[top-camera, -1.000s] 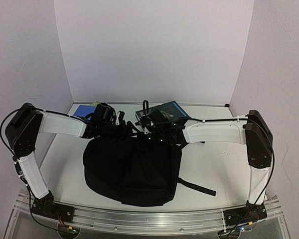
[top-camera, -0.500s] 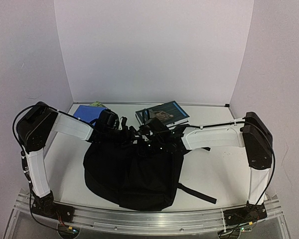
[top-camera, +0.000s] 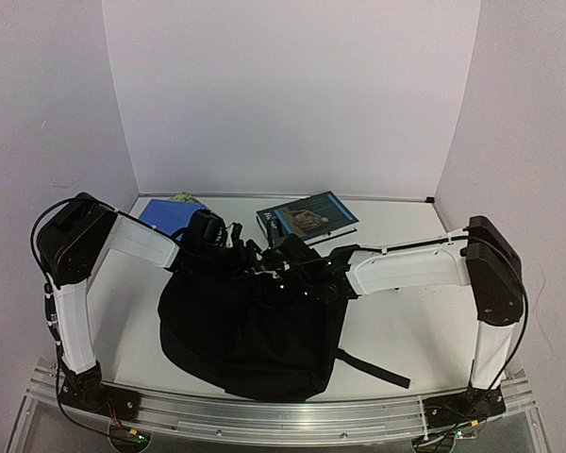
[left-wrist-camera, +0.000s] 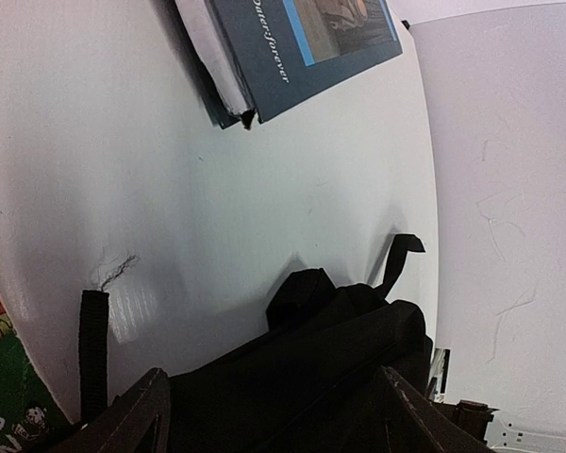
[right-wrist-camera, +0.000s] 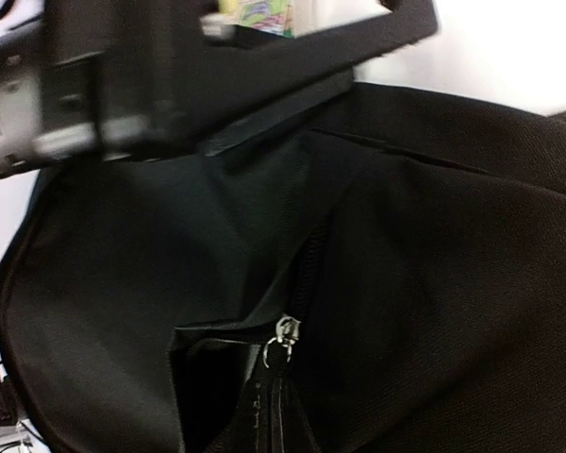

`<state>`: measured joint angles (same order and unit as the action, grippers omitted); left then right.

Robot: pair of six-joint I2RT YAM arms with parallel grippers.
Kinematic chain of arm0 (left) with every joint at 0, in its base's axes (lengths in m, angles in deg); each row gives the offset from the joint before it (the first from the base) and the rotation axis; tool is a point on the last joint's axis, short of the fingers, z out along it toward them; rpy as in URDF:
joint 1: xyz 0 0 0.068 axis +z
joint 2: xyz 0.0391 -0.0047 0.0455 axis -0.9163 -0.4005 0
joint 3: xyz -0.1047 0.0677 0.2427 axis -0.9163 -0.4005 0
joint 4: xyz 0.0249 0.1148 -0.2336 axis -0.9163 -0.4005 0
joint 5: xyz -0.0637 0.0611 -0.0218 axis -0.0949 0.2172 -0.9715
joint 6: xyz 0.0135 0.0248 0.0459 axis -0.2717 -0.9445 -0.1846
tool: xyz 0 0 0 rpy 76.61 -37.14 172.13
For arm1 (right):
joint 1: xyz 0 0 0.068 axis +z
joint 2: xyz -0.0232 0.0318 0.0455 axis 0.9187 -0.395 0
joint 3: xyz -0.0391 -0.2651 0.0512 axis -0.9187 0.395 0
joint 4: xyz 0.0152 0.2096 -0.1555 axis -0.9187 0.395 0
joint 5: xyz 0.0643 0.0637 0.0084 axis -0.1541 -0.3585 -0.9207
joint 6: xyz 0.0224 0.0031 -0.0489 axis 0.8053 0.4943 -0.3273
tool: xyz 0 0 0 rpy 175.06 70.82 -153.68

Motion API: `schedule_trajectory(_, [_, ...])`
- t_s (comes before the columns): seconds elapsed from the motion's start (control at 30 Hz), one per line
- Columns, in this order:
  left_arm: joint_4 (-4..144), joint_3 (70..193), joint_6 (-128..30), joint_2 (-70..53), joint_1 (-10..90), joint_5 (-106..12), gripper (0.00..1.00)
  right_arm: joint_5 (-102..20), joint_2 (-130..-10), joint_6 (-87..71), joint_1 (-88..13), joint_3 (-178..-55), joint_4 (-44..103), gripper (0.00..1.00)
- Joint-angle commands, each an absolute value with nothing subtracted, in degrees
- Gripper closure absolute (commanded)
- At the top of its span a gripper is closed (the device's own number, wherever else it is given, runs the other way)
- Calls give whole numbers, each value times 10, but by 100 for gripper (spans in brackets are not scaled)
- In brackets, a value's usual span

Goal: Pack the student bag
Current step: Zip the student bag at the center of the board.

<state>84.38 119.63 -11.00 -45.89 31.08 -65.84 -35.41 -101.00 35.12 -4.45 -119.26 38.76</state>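
Observation:
The student bag [top-camera: 250, 330], a big black backpack, lies mid-table with a strap [top-camera: 373, 368] trailing right. My left gripper [top-camera: 238, 257] is at the bag's far edge. Its fingers [left-wrist-camera: 137, 420] stand wide apart and open, with a fold of bag fabric [left-wrist-camera: 302, 377] between them. My right gripper [top-camera: 283, 276] is beside it over the bag's top. It is shut on the black zipper pull [right-wrist-camera: 269, 411], which hangs from the silver slider [right-wrist-camera: 284, 338]. The right fingertips themselves are at the bottom of the wrist view. The zipper gapes to the slider's left.
A dark blue book [top-camera: 307, 215] lies at the back centre, also seen as the book [left-wrist-camera: 292, 47] in the left wrist view. A blue notebook [top-camera: 165, 211] and a green item [top-camera: 181, 197] sit at the back left. A loose strap [left-wrist-camera: 93, 349] lies on the white table [top-camera: 406, 311].
Both grippers have moved toward the near side and the left gripper has shifted right. The right gripper has come off the book, which now shows fully. The bag's top has shifted with them.

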Motion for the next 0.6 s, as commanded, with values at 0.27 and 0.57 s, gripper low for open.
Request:
schedule_trajectory(0.27, [805,1215,-124,-487,318,-629,27,-403,-952,375,7,-1169,394,100])
schedule_trajectory(0.57, [788,1221,-140,-477,321,-630,26,-395,-935,386,20,-1162,395,100])
